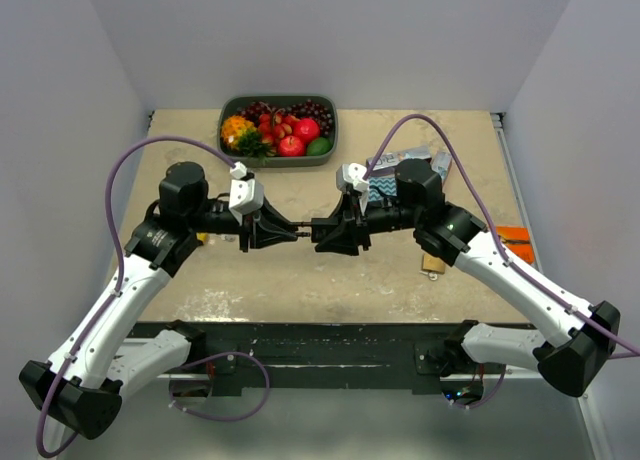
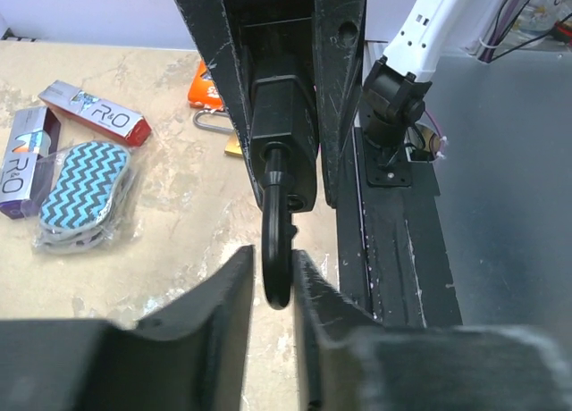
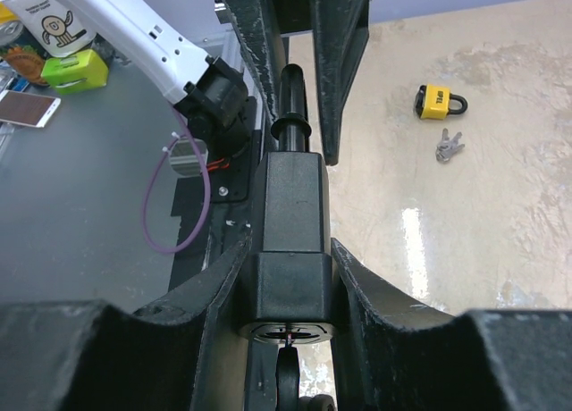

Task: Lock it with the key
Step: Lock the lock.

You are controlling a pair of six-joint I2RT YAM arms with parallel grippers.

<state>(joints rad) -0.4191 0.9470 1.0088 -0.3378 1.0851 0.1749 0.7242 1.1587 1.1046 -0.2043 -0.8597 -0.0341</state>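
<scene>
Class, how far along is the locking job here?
Done: the right hand grips the black padlock in mid-air. In hand: the left hand brackets its shackle, which looks unseated. Left: pressing the shackle home, then the key turn; whether a key is inserted is unclear.

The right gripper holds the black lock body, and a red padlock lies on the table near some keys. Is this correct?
Only the colour is wrong: the padlock on the table is yellow, not red, as the right wrist view shows.
</scene>
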